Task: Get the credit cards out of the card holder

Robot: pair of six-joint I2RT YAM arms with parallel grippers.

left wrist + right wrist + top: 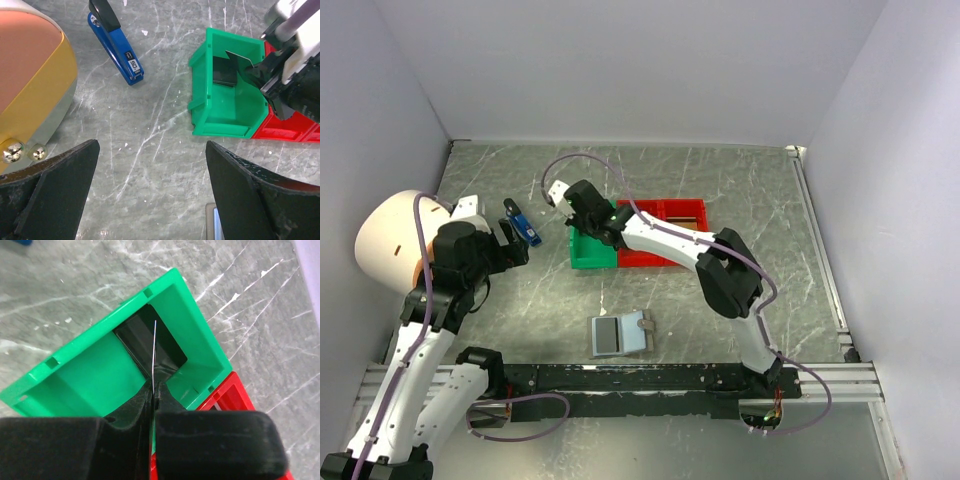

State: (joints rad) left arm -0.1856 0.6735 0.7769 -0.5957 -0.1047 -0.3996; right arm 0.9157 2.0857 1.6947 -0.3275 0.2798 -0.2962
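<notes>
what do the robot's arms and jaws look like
Both the left arm and the right arm have white link shells between chunky black joint housings. A thin lilac cable loops along each. The left gripper and the right gripper are matte black, with thick, wedge-shaped jaws.

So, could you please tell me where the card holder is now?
In the top view, the card holder lies open on the table, centre-front, just ahead of the black base rail, with the green tray the nearest thing beyond it.
</notes>
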